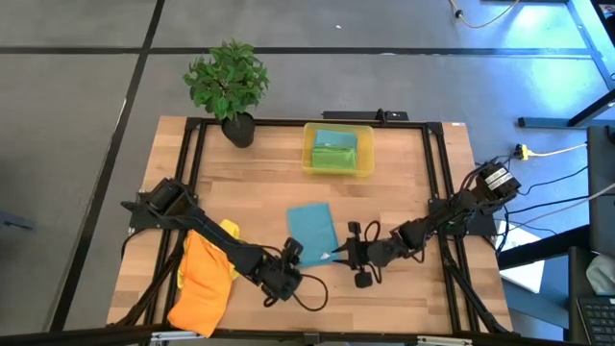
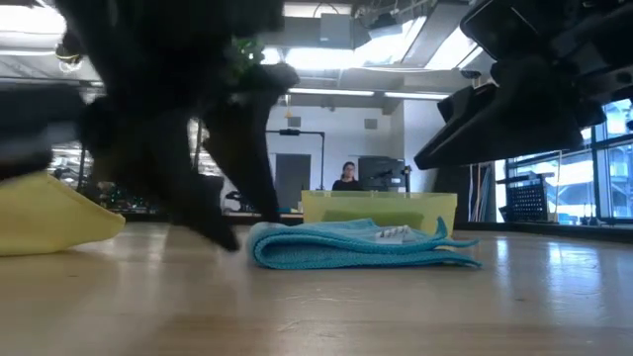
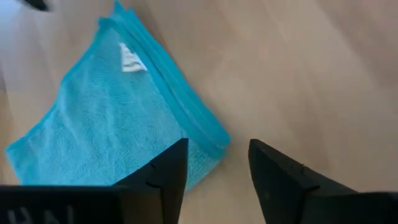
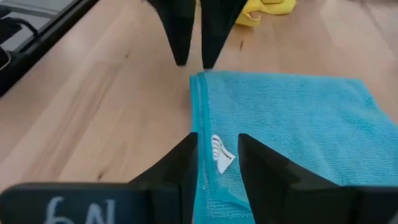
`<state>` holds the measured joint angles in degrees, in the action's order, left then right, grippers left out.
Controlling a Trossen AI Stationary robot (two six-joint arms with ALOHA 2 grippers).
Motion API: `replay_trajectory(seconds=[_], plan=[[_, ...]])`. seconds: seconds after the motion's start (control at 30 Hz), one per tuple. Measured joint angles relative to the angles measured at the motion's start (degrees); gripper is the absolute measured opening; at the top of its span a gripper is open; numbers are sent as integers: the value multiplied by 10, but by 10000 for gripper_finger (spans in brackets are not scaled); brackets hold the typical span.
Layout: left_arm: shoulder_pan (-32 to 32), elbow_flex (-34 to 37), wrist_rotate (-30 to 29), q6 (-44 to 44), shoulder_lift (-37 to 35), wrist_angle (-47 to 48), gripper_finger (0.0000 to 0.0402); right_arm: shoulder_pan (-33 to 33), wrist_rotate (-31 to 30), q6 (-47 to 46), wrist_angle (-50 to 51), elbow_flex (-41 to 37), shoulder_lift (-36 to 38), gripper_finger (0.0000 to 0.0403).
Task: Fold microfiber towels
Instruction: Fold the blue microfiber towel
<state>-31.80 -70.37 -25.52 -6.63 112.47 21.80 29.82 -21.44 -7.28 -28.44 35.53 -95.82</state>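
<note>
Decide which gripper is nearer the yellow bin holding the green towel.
Right. The right gripper sits at the edge of the teal towel, nearly in line with the yellow bin; the left gripper lies further off.

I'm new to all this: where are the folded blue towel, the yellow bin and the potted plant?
Blue towel (image 1: 312, 231), high view, middle of its folded top.
Yellow bin (image 1: 309, 152), high view, its left rim.
Potted plant (image 1: 228, 79), high view, its leaves.

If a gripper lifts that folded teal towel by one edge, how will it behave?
The teal towel would probably droop and unfold, since its stacked layers lie loose and soft in the low view. It looks light for its size. Pushed, its fuzzy pile would likely drag and bunch on the wooden table rather than slide.
</note>
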Motion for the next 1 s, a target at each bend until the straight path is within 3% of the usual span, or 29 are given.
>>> replay_trajectory(seconds=[0.37,0.8,1.0], plan=[[-4,-1,-103,-160,34,14,169,12,2,-12,-1,0,0,126],[0,1,-104,-174,38,-24,164,16,1,17,-1,0,0,126],[-4,-1,-109,-175,59,-49,128,22,0,96,1,0,0,127]])
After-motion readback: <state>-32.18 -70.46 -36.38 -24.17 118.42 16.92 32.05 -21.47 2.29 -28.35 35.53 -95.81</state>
